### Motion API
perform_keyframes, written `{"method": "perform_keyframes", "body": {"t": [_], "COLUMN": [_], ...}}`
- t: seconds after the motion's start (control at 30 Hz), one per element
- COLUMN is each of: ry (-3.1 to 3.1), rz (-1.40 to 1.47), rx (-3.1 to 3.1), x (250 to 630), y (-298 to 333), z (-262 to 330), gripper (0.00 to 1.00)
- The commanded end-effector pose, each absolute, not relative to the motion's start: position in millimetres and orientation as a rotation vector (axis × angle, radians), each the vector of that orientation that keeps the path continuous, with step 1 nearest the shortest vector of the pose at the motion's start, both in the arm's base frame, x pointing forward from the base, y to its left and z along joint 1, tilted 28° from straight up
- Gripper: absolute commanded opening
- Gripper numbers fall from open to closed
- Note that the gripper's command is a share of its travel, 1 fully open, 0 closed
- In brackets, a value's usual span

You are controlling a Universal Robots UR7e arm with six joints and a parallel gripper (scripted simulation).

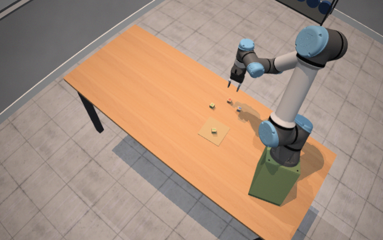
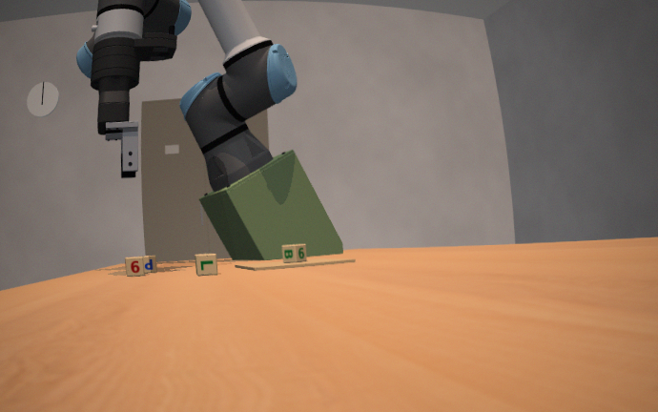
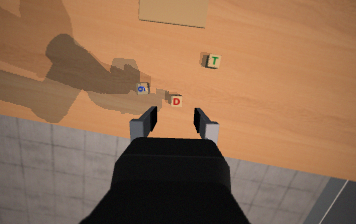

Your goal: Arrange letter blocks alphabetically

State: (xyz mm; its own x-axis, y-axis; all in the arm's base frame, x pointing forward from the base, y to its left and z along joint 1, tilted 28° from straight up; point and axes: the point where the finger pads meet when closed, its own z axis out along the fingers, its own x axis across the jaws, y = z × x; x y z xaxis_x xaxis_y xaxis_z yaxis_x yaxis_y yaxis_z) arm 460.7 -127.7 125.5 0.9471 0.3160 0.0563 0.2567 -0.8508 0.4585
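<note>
Wrist view shows the jaws spread and empty, high above the red D block (image 3: 176, 101) near the worktop's (image 1: 135, 84) edge. Only one block (image 1: 213, 130) sits on the mat (image 1: 207, 135); the T block (image 3: 214, 61) and a blue-marked block (image 3: 142, 89) lie off it, so most placing remains.

bench (image 1: 135, 84): orange wood grain
mat (image 1: 207, 135): plain tan
block nearest gripper (image 3: 176, 101): red D
block beyond it (image 3: 214, 61): green T
pedestal (image 1: 271, 186): green
</note>
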Motion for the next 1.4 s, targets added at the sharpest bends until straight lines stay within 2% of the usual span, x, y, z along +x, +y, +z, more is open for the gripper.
{"method": "perform_keyframes", "body": {"t": [0.0,1.37], "ry": [0.412,0.111], "rz": [0.177,0.244], "rx": [2.642,2.69], "x": [460.9,467.4], "y": [-127.5,-112.5], "z": [125.2,113.7], "gripper": [1.0,1.0]}}
